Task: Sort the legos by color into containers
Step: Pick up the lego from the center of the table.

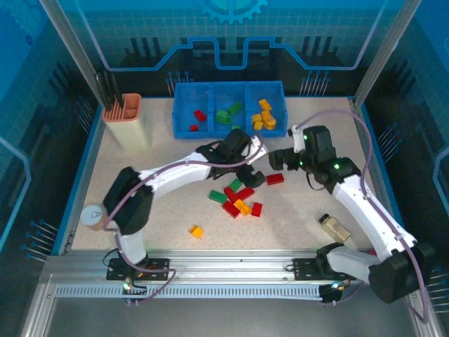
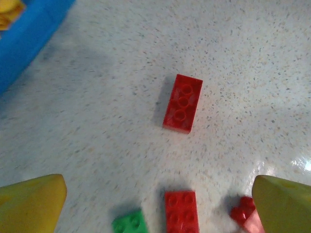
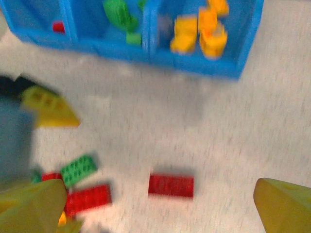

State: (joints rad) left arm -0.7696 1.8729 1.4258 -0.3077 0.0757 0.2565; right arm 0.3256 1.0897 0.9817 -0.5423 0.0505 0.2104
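Note:
The containers are three compartments of a blue bin [image 1: 184,105] at the back: red bricks [image 1: 200,116] on the left, green [image 1: 226,114] in the middle, orange-yellow [image 1: 265,116] on the right. Loose legos lie mid-table: a cluster [image 1: 235,200], a lone red brick [image 1: 274,178] and an orange one [image 1: 196,231]. My left gripper [image 1: 250,175] hovers open over the cluster's far edge; a red brick [image 2: 182,103] lies ahead of its fingers [image 2: 34,204]. My right gripper [image 1: 279,158] is open above the lone red brick [image 3: 171,185], facing the bin [image 3: 204,65].
A peach slotted holder [image 1: 125,119] stands at the back left. A tan jar [image 1: 92,215] sits at the left edge and a small bottle [image 1: 335,227] near the right arm. The two grippers are close together mid-table.

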